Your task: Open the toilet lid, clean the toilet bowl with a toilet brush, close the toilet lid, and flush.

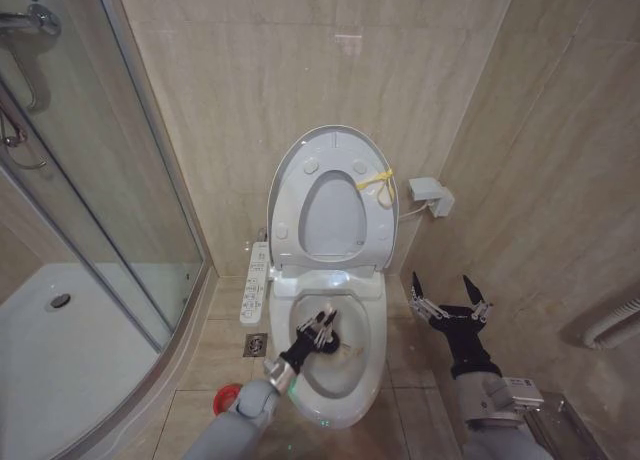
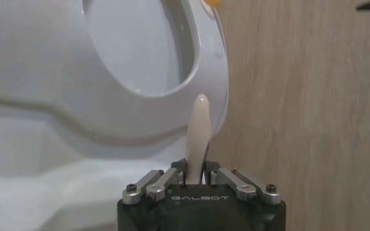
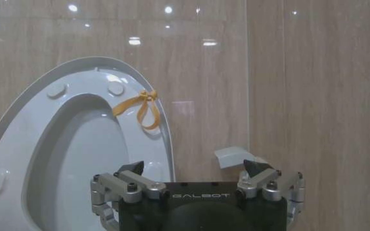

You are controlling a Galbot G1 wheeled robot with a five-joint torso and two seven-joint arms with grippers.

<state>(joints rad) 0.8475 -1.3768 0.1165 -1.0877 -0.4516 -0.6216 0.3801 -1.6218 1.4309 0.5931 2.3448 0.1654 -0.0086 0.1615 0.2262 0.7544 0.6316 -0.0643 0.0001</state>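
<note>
The toilet lid (image 1: pixel 335 138) stands raised against the wall with the ring-shaped seat in front of it, and a yellow tie (image 1: pixel 377 180) hangs at its edge. My left gripper (image 1: pixel 318 330) is above the toilet bowl (image 1: pixel 368 365). In the left wrist view that gripper (image 2: pixel 196 177) is shut on the thin white handle of the toilet brush (image 2: pixel 198 130); the bristle head is hidden. My right gripper (image 1: pixel 450 300) hovers open to the right of the bowl, holding nothing. The right wrist view shows it (image 3: pixel 194 171) open, facing the lid (image 3: pixel 18 125) and the tie (image 3: pixel 143 107).
A long button panel (image 1: pixel 256 285) runs along the bowl's left side. A red cup holder (image 1: pixel 228 398) and a floor drain (image 1: pixel 255 344) lie on the floor to the left. The glass shower enclosure (image 1: pixel 130 190) and its tray (image 1: pixel 70 360) close off the left. A white wall box (image 1: pixel 430 195) is mounted at the right.
</note>
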